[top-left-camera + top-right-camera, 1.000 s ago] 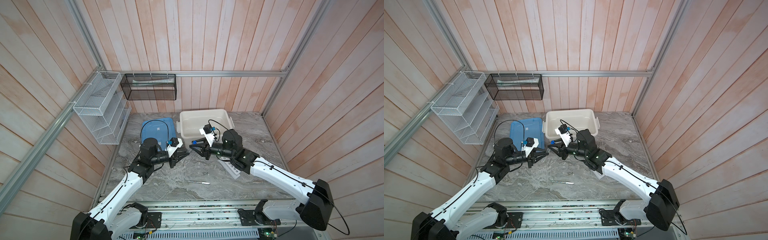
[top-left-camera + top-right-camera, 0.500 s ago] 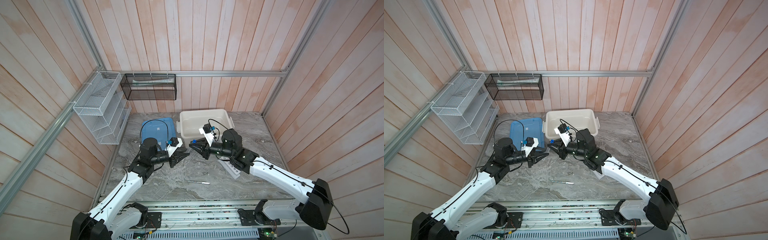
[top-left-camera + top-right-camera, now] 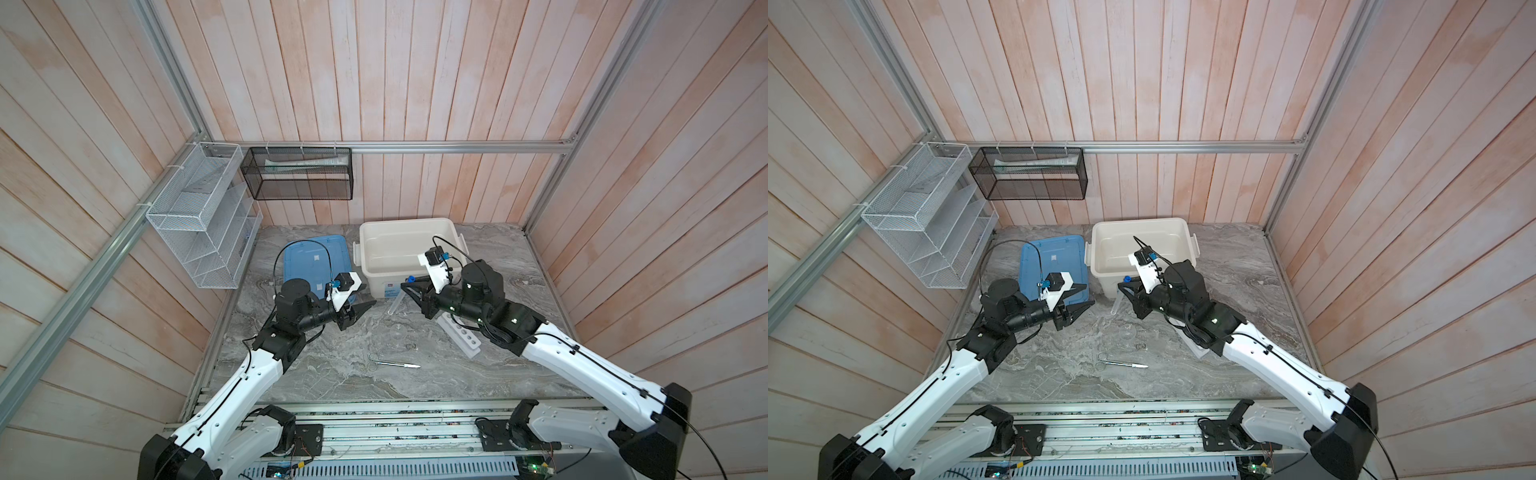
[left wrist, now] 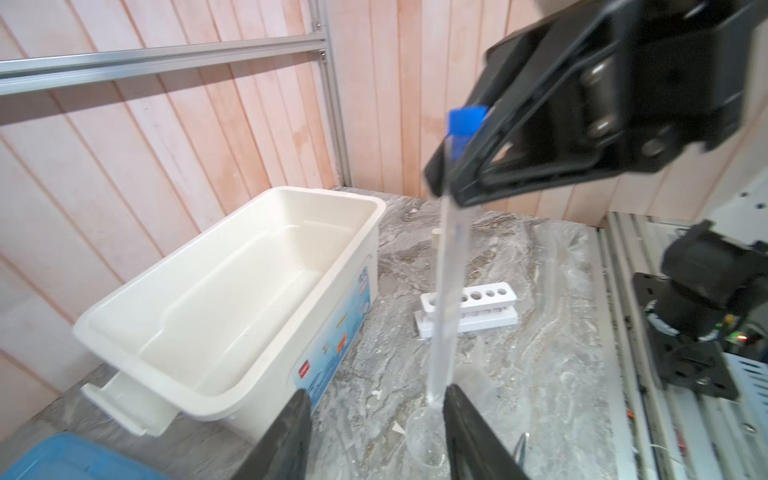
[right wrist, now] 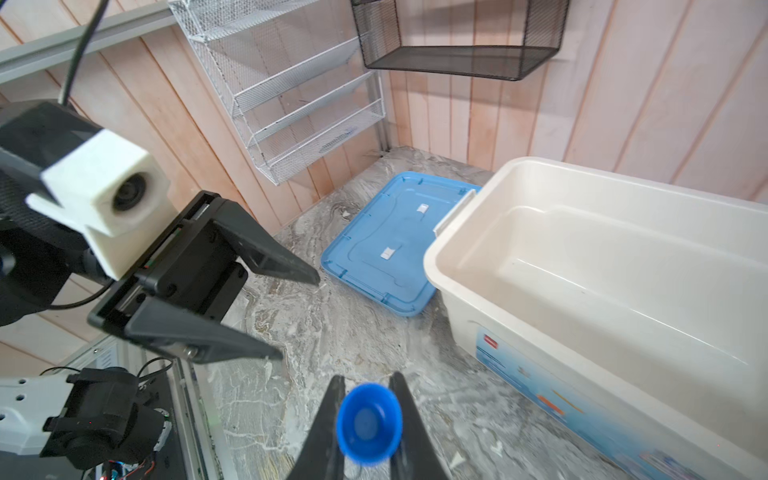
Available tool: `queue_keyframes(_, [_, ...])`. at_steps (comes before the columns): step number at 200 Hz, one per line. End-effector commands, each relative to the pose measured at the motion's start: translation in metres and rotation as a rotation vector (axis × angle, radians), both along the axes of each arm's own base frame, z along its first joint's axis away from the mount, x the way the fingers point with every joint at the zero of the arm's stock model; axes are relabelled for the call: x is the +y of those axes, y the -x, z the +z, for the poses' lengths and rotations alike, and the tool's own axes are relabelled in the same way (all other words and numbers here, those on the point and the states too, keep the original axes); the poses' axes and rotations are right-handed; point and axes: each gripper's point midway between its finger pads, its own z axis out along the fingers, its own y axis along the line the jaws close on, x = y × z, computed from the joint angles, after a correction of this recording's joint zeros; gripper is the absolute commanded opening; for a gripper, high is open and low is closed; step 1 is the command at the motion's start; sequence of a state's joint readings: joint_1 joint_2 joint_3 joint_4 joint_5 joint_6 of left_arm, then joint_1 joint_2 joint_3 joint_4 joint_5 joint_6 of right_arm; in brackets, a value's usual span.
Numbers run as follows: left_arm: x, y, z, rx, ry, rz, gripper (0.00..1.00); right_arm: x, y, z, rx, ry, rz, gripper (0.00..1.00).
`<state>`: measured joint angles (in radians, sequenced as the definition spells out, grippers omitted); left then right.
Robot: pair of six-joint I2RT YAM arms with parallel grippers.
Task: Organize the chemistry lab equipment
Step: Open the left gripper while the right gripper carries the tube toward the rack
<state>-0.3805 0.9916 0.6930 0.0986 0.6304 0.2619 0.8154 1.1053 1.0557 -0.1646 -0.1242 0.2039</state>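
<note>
Your right tool (image 5: 367, 386) is closed narrow on a tube (image 4: 446, 299), pinching it just under the blue cap (image 4: 466, 124). The tube hangs tilted, cap up, over the counter (image 3: 519, 266) and close before the front wall of the tub (image 3: 405, 224). Your left tool (image 3: 365, 312) stands partly wide and empty, its tips aimed at the tube from before the tub's left front corner. In the left wrist view the tube's lower end shows between that tool's fingers (image 4: 291, 432), close to one of them, but both top views show a gap between the fingertips and the tube. In that same wrist view a clear dish (image 4: 422, 440) sits on the counter just past the tube's lower end, in front of the tub. The rack (image 3: 459, 334) lies on the counter in front of the tub's right end, holes up, partly hidden under your right arm. Farther out from the tub's front, toward the counter's near edge, the scissors (image 3: 372, 360) lie on the counter. A blue lid (image 3: 311, 259) lies flat on the counter just left of the tub. On the walls behind and to the left of the tub hang a black mesh basket (image 3: 299, 174), with something long and pale in it, and a tiered white mesh rack (image 3: 199, 232).
</note>
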Motion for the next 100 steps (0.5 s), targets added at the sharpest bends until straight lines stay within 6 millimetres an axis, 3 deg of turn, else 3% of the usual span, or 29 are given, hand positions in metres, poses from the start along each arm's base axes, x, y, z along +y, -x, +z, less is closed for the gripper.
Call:
queue_keyframes(1, [0.014, -0.021, 0.0, -0.057, -0.014, 0.14, 0.53, -0.049, -0.002, -0.022, 0.057, 0.135, -0.193, 0.06])
queue_keyframes(28, [0.021, -0.027, 0.004, -0.084, 0.001, 0.199, 0.54, -0.098, 0.001, -0.038, 0.106, 0.225, -0.371, 0.06])
queue_keyframes(64, [0.022, -0.028, 0.003, -0.078, 0.009, 0.208, 0.54, -0.127, 0.004, -0.068, 0.167, 0.241, -0.478, 0.07])
queue_keyframes(100, [0.021, -0.029, 0.0, -0.072, 0.005, 0.206, 0.54, -0.166, -0.011, -0.091, 0.2, 0.258, -0.667, 0.07])
